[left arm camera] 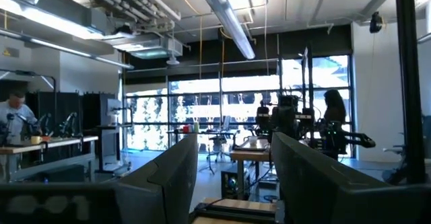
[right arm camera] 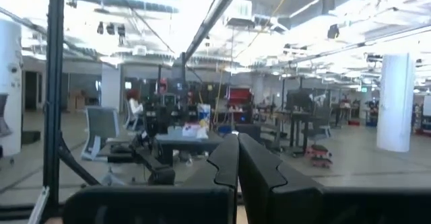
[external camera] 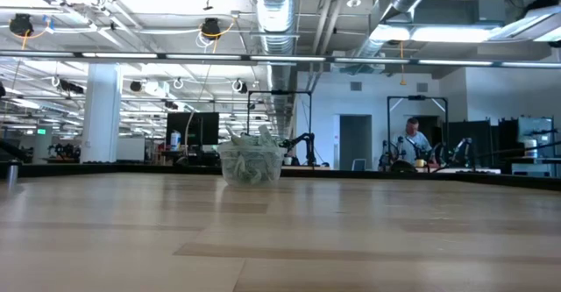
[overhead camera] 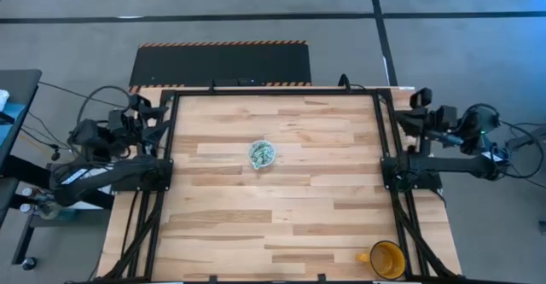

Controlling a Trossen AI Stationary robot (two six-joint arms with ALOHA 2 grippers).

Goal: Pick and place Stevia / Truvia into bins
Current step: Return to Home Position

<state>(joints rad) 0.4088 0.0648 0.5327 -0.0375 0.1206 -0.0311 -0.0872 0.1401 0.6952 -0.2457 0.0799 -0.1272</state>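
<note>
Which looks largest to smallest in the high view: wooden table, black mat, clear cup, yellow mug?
1. wooden table
2. black mat
3. yellow mug
4. clear cup

Left arm [overhead camera: 102, 169]: folded compact at the far left of the high view, wrist level. My left gripper [left arm camera: 234, 143] points straight ahead, fingers [left arm camera: 168, 180] spread with a wide gap between them, empty.

Right arm [overhead camera: 452, 147]: folded likewise at the far right, wrist level. My right gripper [right arm camera: 237, 143] points straight ahead, fingers [right arm camera: 266, 173] pressed together along their length, empty.
</note>
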